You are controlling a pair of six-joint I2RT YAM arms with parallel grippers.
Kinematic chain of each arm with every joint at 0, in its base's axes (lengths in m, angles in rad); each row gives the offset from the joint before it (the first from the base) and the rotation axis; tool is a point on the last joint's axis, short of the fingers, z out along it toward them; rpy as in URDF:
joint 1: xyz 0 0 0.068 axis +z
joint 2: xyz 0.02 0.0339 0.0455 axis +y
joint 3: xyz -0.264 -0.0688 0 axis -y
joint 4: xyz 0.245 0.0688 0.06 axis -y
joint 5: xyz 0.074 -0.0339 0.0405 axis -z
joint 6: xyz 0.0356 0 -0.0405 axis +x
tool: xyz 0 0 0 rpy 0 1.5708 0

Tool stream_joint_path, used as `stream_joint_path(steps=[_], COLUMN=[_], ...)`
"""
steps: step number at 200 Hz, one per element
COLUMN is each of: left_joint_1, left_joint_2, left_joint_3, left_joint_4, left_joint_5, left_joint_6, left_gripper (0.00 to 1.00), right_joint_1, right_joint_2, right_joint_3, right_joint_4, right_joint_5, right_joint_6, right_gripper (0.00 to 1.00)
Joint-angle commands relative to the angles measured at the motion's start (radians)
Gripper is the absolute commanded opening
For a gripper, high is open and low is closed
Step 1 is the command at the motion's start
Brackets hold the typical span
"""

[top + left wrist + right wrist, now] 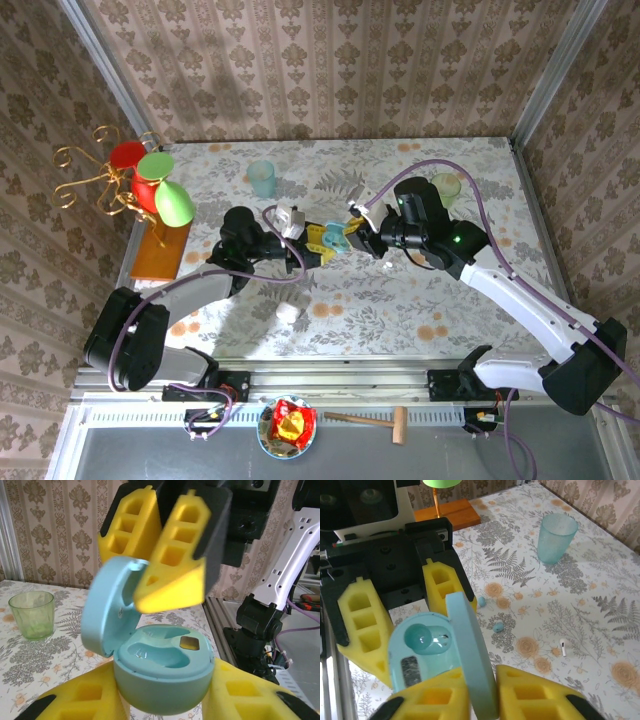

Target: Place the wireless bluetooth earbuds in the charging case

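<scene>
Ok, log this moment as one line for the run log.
left gripper: shut on charging case | right gripper: shut on lid, case open | wells: empty | earbud: loose on table

Both arms have white links between black joints, and the right arm has a small green light point(457, 238) near its wrist. Purple cables point(440, 162) loop along both. The left gripper point(318, 243) and right gripper point(352, 238) carry yellow fingers point(172, 565) with rectangular cut-outs on black mounts.
</scene>
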Motion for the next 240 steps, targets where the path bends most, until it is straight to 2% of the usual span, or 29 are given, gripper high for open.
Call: stream_joint_path(steps=[1,17,26,45,62,101,134,152,157,175,188,210,240], left_joint_1=[-0.003,-0.003,-0.002,-0.002,0.001,0.025,0.074,0.094,0.127,0.151,0.162,0.169,0.175], left_joint_2=[-0.009,-0.009,-0.010,-0.011,-0.013,0.000,0.050,0.076,0.080,0.082,0.075,0.051,-0.008], left_joint_3=[-0.008,-0.011,-0.011,-0.011,-0.011,-0.022,-0.042,-0.054,-0.058,-0.059,-0.061,-0.061,-0.068], left_joint_4=[0.045,0.045,0.046,0.050,0.050,0.092,0.230,0.325,0.343,0.350,0.342,0.326,0.255], left_joint_5=[0.002,-0.003,-0.003,0.002,-0.002,-0.008,-0.009,-0.011,-0.015,-0.019,-0.026,-0.039,-0.073], left_joint_6=[0.010,0.014,0.013,0.013,0.014,-0.003,-0.076,-0.126,-0.134,-0.132,-0.122,-0.108,-0.051], left_gripper=[0.29,0.29,0.28,0.28,0.28,0.28,0.29,0.29,0.29,0.29,0.29,0.29,0.29], right_joint_1=[0.006,0.006,0.006,0.004,0.000,-0.010,-0.042,-0.080,-0.093,-0.140,-0.168,-0.206,-0.223], right_joint_2=[-0.015,-0.017,-0.021,-0.030,-0.035,-0.067,-0.140,-0.190,-0.202,-0.235,-0.241,-0.215,-0.068], right_joint_3=[0.017,0.017,0.016,0.010,0.011,-0.006,-0.058,-0.101,-0.113,-0.161,-0.194,-0.244,-0.230], right_joint_4=[0.004,0.001,0.002,0.014,0.018,0.028,0.086,0.153,0.172,0.246,0.294,0.370,0.344], right_joint_5=[-0.014,-0.001,0.008,0.026,0.028,0.008,-0.057,-0.098,-0.107,-0.109,-0.070,0.064,0.153], right_joint_6=[0.002,0.002,0.002,0.015,0.021,0.026,0.070,0.133,0.154,0.236,0.306,0.465,0.651], right_gripper=[0.12,0.18,0.26,0.29,0.46,0.60,0.72,0.74,0.74,0.74,0.74,0.74,0.74])
